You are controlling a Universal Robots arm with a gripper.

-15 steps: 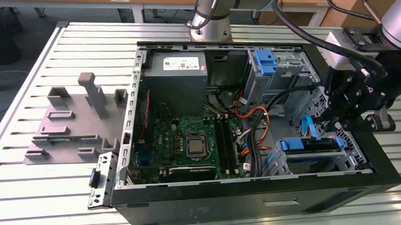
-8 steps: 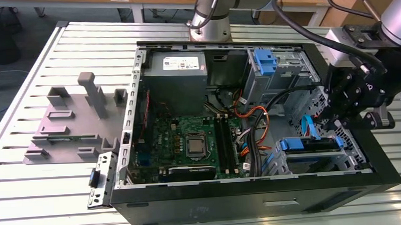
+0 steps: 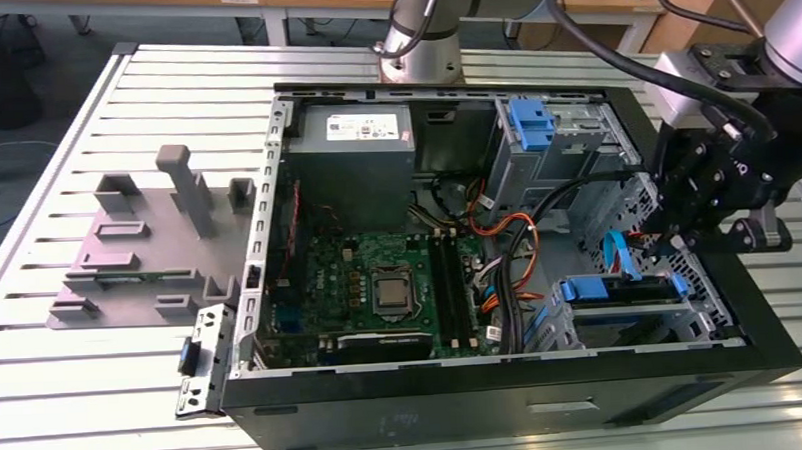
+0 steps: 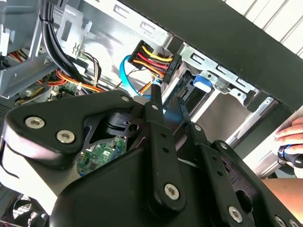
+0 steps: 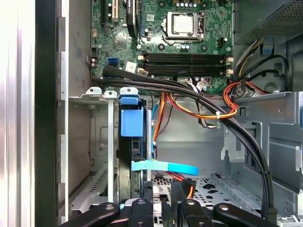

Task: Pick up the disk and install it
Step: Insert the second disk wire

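Disk point(image 5: 131, 122) sits on edge in the drive cage point(image 5: 102, 142) at the case's point(image 3: 514, 401) front corner, on the exterior view's right. Mostly its blue bracket and a dark strip of its side show, and its label is hidden. In the exterior view the disk point(image 3: 617, 289) lies just below the gripper point(image 3: 680, 241). In the first wrist view the gripper point(image 5: 162, 191) hangs right over the cage. Its fingers point(image 5: 147, 191) are slightly parted and grasp nothing, though all but their tips is cut off by the frame. A flat blue cable point(image 5: 163, 166) crosses just beyond them, beside the disk. In the second wrist view the gripper point(image 4: 168, 106) points at a yellow, red and black plug point(image 4: 154, 59); whether it touches the plug is hard to tell. A hand point(image 4: 291, 135) is cut off at the frame's edge, outside the case wall. A thick black cable bundle point(image 5: 236, 127) and orange wires crowd the space beside the cage, leaving a narrow open floor. Farther in lies the motherboard point(image 3: 376, 276), then the power supply point(image 3: 355, 132). The arm point(image 3: 414, 29) rises behind the case and bends over its rim. A grey fixture point(image 3: 149, 244) stands well apart on the slatted desk point(image 3: 114, 395).
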